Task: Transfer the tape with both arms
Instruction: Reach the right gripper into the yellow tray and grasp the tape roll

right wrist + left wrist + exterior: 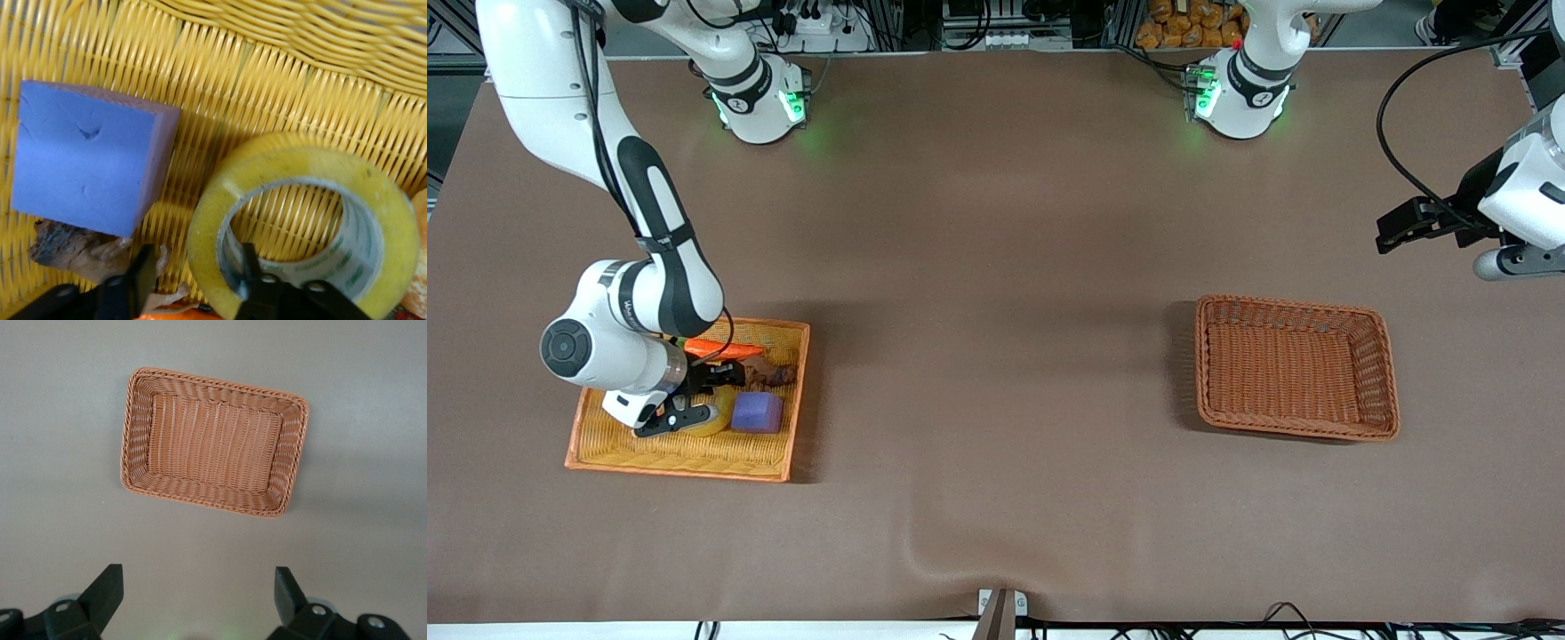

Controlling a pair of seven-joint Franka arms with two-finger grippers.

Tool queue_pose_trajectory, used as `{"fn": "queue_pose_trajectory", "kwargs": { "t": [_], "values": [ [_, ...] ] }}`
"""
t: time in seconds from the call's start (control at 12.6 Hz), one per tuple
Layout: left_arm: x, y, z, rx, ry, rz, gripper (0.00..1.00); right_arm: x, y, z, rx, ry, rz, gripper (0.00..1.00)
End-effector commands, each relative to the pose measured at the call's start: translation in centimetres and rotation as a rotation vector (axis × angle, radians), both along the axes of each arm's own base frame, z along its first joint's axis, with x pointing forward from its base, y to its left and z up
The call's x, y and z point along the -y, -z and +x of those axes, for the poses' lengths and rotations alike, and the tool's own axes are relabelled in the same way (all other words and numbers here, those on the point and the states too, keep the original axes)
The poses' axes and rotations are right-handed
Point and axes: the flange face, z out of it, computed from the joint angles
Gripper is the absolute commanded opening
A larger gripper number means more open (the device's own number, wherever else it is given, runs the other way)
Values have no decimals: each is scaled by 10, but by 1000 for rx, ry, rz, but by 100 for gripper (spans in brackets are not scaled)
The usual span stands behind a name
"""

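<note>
Tape, a yellowish translucent ring-shaped roll [303,220], lies in the yellow wicker tray [769,458]; right pincer [193,283] straddles its wall, unclosed. Left pincer [199,590] hangs wide over the brown bench [996,356].

Bright, even overhead light; the brown basket [1296,367] and yellow basket [687,449] throw soft shadows toward 9 and 3 o'clock. Green base glow tints the table [996,267]. The tape [303,223] looks softly blurred up close

We see our right gripper [195,279] straddling the tape [303,223]'s wall, one finger inside its ring, beside the purple cube [87,155] on the yellow basket [267,73].
</note>
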Motion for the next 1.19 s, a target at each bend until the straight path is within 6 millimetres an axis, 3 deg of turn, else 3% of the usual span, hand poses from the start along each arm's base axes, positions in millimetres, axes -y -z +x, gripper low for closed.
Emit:
{"fn": "queue_pose_trajectory", "kwargs": {
  "t": [0.0,0.08,0.24,0.56,0.72,0.8,1.03,1.11],
  "values": [
    [1,-3,1,10,-1,-13,100,4,3,4,-5,-28,32,5],
    [1,-1,1,7,-1,-12,100,5,-3,7,0,-33,33,0],
    [2,0,3,5,1,-12,100,3,-27,19,29,-64,30,0],
    [2,1,3,5,1,-12,100,-6,-118,45,2,-107,47,0],
    [1,3,6,8,-1,-13,100,-30,-151,52,-16,-86,70,0],
    [1,3,6,8,-1,-13,100,-59,-165,58,7,-30,63,0],
    [0,3,6,11,-2,-13,100,-186,-181,53,39,35,54,0],
    [2,3,6,14,1,-13,100,-251,-178,41,39,100,53,0]
  ]
}}
